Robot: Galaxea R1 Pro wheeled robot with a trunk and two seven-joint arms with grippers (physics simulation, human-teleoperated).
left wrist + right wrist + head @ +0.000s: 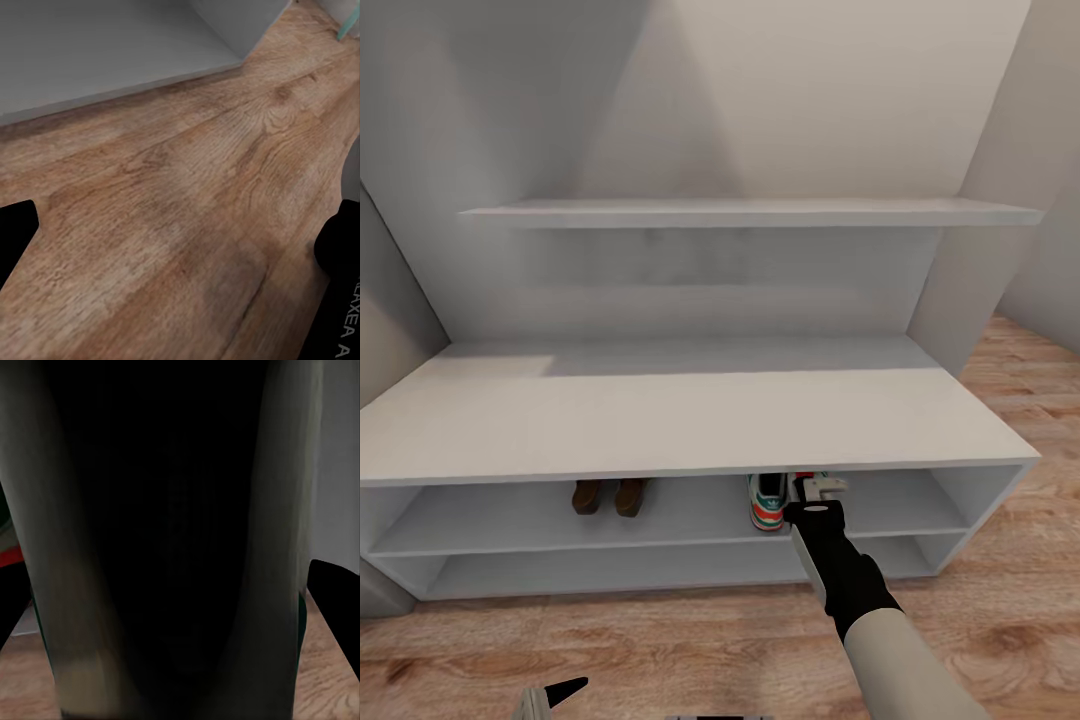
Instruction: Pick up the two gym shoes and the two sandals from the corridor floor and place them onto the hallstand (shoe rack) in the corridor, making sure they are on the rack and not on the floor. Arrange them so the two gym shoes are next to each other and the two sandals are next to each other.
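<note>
Sandals [610, 496]: pair side by side, upper shelf of hallstand [690, 425], lower left of centre in head view, already racked together. Gym shoe [767, 502] just right, same shelf, heel outward. Right gripper [822, 490] reaches under top board beside it; dark shoe opening up close in right wrist view suggests second shoe held, grip unclear. Left gripper [180, 240] spread, empty, over corridor floor [187, 202].

The white hallstand [690, 420] is standing on the wood-plank corridor floor [660, 650]. On its upper open shelf, two brown sandals [609, 496] are sitting left, and a gym shoe [767, 502] is resting right.
</note>
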